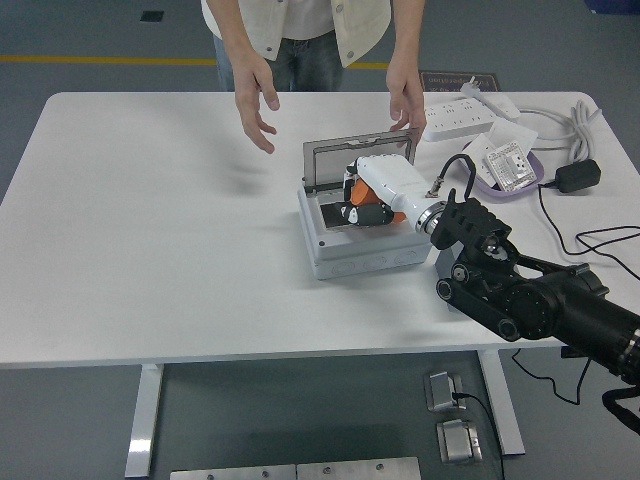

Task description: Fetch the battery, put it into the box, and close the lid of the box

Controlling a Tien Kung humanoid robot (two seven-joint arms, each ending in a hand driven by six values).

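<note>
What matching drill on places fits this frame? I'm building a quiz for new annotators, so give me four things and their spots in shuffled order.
Things:
1. box
2. lid
3. power strip
4. right hand

Places or states:
A. at the table's far right edge
B. standing open at the box's far side
C. reaching into the box with something orange in its fingers
D. on the table right of centre, in front of the person

Pairs: 1-D, 2-B, 3-A, 4-C
</note>
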